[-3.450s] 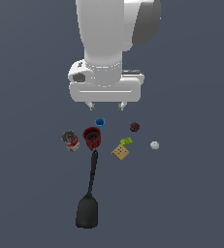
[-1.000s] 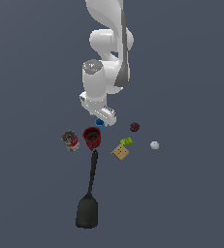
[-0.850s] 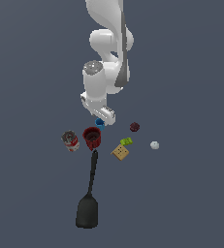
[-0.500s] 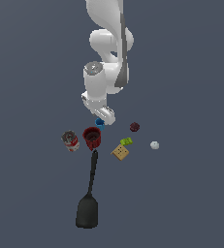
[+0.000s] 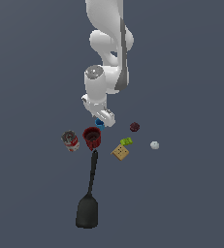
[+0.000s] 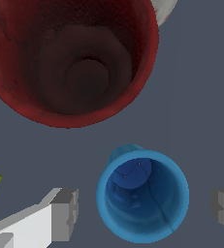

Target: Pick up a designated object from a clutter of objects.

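Note:
The small bright-blue cup point(image 6: 142, 196) stands upright with its hollow mouth open, right between my two grey fingertips point(image 6: 65, 213), which stand apart on either side of it without touching. In the exterior view the cup point(image 5: 100, 122) is partly hidden under my gripper point(image 5: 103, 117), which is low over it and open. The dark-red mug point(image 6: 70, 58) stands close beside the cup; it also shows in the exterior view point(image 5: 91, 137). The rest of the clutter lies around it.
A red-and-white can point(image 5: 70, 141) stands at the mug's left in the exterior view. A long black spatula point(image 5: 89, 193) lies in front. A tan dotted block point(image 5: 120, 152), green bit point(image 5: 126, 141), maroon lump point(image 5: 134, 127) and white ball point(image 5: 154, 145) lie to the right.
My arm has come down from high above the clutter to just over the blue cup. In the last second the gripper has sunk slightly lower. The objects have not moved.

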You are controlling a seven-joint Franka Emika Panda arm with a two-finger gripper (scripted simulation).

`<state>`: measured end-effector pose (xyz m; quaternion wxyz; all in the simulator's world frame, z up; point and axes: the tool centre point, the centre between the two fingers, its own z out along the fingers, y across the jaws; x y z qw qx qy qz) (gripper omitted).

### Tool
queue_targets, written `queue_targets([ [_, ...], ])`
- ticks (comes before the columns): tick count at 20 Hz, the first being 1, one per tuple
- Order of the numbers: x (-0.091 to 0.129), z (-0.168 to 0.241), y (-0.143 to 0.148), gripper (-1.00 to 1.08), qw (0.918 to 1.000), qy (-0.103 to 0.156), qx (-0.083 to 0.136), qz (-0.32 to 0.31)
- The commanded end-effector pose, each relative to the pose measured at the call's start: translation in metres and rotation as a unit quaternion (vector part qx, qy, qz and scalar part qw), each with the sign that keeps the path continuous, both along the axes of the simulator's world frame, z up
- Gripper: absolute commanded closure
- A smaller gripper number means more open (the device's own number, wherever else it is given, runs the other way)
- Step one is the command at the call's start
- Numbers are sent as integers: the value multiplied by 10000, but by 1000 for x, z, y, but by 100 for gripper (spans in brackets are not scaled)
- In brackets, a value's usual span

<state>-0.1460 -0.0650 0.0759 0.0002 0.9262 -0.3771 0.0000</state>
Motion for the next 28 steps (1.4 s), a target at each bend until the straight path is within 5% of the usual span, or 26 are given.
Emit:
queue_targets([
  [1,-1,-9,0,-92,10000,2,-1,-3],
  [13,0,-36,0,-92,10000,-1,2,-15],
  [14,0,-36,0,108,10000,-1,2,-15],
  [28,2,-32,0,108,10000,-6,3,-10],
])
